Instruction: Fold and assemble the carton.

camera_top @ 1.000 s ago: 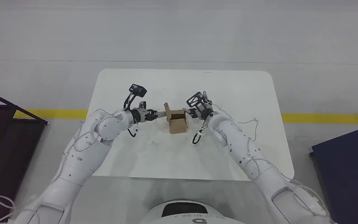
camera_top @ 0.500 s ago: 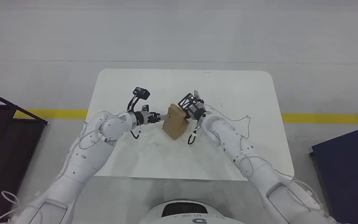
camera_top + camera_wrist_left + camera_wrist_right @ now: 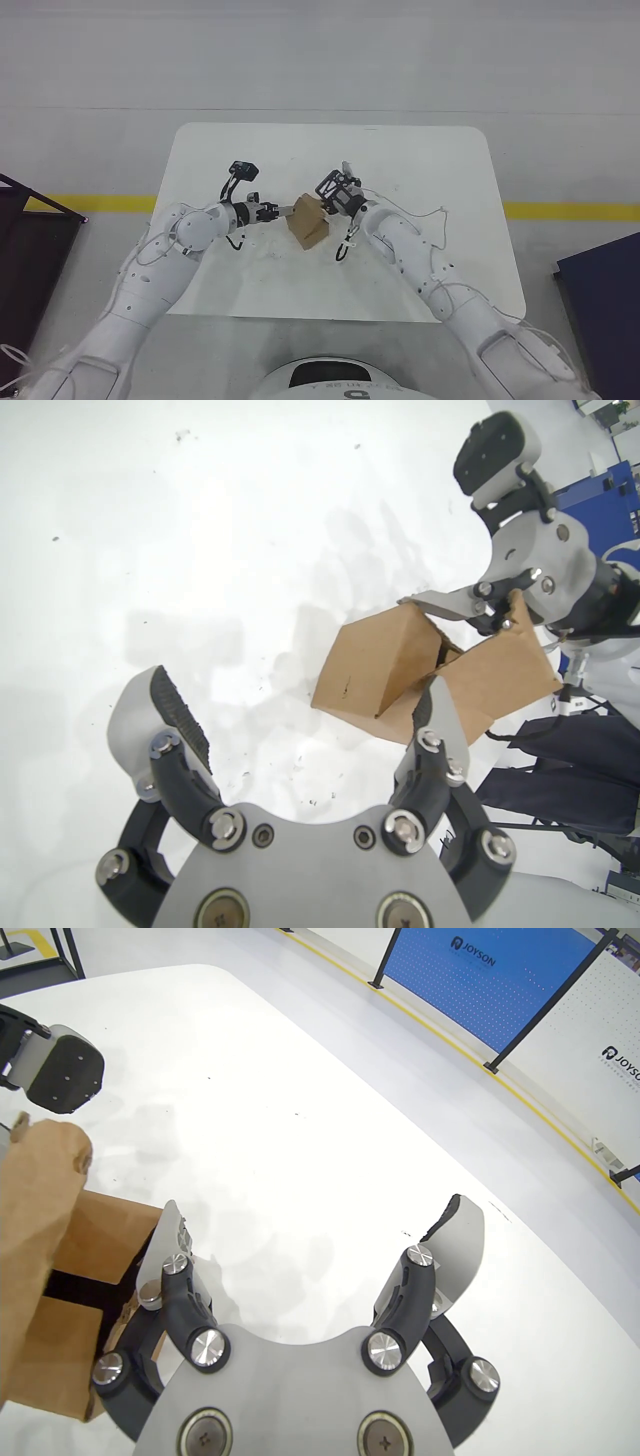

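Carton [image 3: 306,222] tilts between the two spread jaws.

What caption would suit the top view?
Both arms' open jaws meet at a tilted cardboard carton on the white table.

Carton [image 3: 307,222] tipped over, shifted toward left arm; right end effector [image 3: 317,1220] followed.
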Robot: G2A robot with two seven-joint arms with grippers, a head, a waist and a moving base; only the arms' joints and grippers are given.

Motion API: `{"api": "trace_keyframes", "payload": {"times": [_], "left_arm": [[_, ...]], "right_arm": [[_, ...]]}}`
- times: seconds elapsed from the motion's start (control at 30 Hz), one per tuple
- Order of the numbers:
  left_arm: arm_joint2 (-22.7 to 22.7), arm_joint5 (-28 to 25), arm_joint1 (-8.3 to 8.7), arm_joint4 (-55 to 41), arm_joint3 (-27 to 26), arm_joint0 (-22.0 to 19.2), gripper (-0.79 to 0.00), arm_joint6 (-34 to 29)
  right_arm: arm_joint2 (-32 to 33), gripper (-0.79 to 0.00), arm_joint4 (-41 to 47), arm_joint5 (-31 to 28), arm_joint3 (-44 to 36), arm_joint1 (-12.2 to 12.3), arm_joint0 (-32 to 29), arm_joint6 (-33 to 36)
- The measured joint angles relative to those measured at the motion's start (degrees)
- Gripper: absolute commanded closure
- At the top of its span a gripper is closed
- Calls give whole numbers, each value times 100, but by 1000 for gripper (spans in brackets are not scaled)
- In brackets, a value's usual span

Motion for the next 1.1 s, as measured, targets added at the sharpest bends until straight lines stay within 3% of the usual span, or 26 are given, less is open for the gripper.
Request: {"api": "trace_keyframes", "payload": {"times": [0.37,0.8,1.1], "left_arm": [[92,-36,-18,154,79,-77,-785,-114],[169,-6,-51,176,152,-165,-785,-150],[298,-33,-68,563,100,-255,-785,-151]], "right_arm": [[519,-785,57,92,-361,145,-335,-195],[915,-785,-406,-862,-1113,397,-818,-222],[860,-785,-564,-934,-1139,406,-795,55]]}}
